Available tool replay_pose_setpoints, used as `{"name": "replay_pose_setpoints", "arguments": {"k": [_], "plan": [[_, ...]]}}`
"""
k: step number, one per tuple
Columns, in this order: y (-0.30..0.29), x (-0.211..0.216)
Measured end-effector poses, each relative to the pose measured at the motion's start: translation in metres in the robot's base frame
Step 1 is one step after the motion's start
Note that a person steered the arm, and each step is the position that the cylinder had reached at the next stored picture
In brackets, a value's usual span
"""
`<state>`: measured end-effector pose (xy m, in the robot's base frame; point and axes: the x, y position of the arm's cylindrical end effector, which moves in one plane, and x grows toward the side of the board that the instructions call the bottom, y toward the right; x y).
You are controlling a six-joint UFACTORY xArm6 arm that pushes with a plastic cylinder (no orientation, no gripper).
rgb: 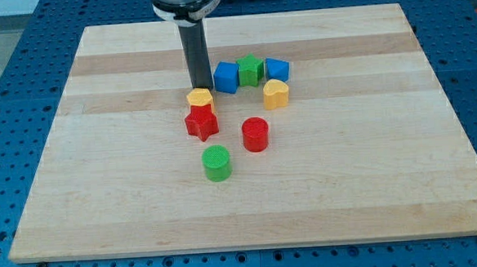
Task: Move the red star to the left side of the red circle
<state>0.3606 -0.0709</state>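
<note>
The red star (201, 122) lies near the board's middle, to the left of the red circle (256, 134) with a gap between them. A yellow hexagon (199, 97) touches the star's top edge. My tip (197, 87) is at the lower end of the dark rod, just above the yellow hexagon and close to or touching its top edge. The tip is above the red star, with the yellow hexagon between them.
A blue cube (226, 77), a green star (251, 69) and a blue block (277, 69) form a row to the tip's right. A yellow heart (276, 93) lies below them. A green circle (217, 163) lies below the red star. The wooden board (78, 199) rests on a blue perforated table.
</note>
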Motion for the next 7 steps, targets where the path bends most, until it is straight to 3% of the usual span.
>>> {"name": "replay_pose_setpoints", "arguments": {"k": [1,2,4,7], "plan": [[-0.007,-0.044],[-0.05,-0.053],[-0.047,0.063],[-0.005,0.103]]}}
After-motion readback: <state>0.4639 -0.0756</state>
